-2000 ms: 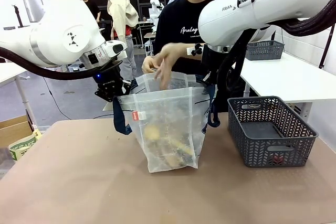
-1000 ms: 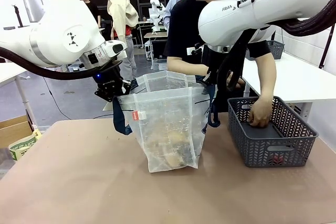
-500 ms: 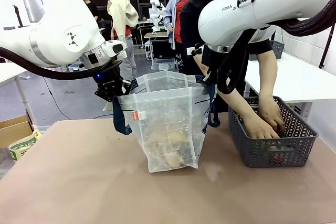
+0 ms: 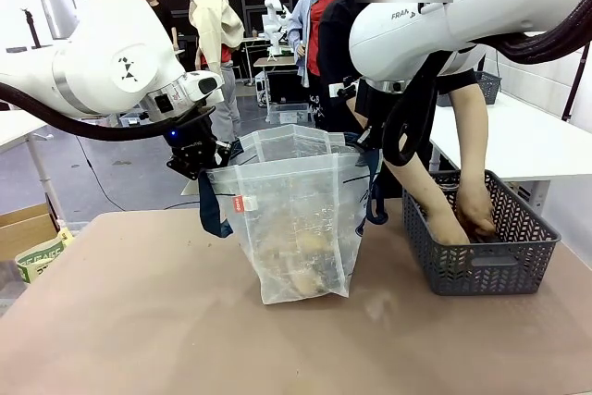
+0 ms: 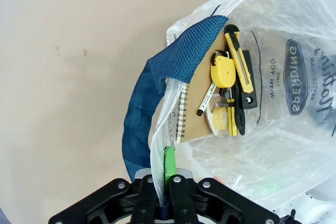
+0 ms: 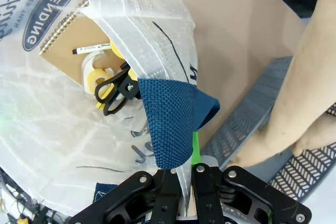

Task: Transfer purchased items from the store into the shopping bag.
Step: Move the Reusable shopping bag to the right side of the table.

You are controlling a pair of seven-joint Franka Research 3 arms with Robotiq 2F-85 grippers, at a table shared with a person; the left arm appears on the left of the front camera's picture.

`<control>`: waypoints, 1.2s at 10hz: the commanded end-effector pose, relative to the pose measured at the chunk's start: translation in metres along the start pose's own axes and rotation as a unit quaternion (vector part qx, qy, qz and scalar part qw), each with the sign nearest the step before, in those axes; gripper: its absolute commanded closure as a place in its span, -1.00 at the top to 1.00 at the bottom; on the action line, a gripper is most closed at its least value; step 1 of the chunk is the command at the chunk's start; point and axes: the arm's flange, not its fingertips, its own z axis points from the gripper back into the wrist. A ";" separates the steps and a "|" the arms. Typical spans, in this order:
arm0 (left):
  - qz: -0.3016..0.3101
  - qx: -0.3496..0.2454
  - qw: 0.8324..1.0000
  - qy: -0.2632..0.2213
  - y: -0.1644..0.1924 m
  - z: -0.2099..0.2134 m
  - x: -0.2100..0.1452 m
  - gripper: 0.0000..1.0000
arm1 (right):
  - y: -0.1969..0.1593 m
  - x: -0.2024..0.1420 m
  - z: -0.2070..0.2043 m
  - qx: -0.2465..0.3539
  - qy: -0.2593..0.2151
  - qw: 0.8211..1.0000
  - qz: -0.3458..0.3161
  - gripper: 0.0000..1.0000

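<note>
The shopping bag (image 4: 296, 219) stands open mid-table, held up between both grippers. My left gripper (image 5: 165, 182) is shut on the bag's rim beside a navy strap (image 5: 142, 124). At the opposite rim my right gripper (image 6: 184, 174) is shut on plastic and strap (image 6: 168, 124). Purchased items lie inside: a brown spiral notebook (image 5: 202, 103), a yellow utility knife (image 5: 239, 66), a yellow tape measure (image 5: 221, 72) and black-handled scissors (image 6: 113, 90). To the right sits the store, a grey slotted basket (image 4: 481, 261). Both the person's hands (image 4: 467, 219) are down in it; what they touch is hidden.
A cardboard box and a printed packet (image 4: 37, 252) sit off the table's left edge. A second grey basket (image 4: 467, 88) rests on a white table behind. People stand in the background. Bare tabletop (image 4: 139, 321) stretches in front of the bag.
The person's hands left the bag's mouth and went into the grey basket, where they now reach deeper. Both grippers and the bag have stayed still.
</note>
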 end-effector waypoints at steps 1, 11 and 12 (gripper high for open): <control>0.003 0.001 1.000 -0.003 0.003 0.001 0.000 -1.00 | -0.002 -0.001 0.001 -0.002 -0.002 1.000 -0.002 -1.00; 0.003 0.001 1.000 -0.003 0.003 0.001 0.000 -1.00 | -0.002 -0.001 0.001 -0.002 -0.002 1.000 -0.002 -1.00; 0.003 0.001 1.000 -0.003 0.003 0.001 0.000 -1.00 | -0.002 -0.001 0.001 -0.002 -0.002 1.000 -0.002 -1.00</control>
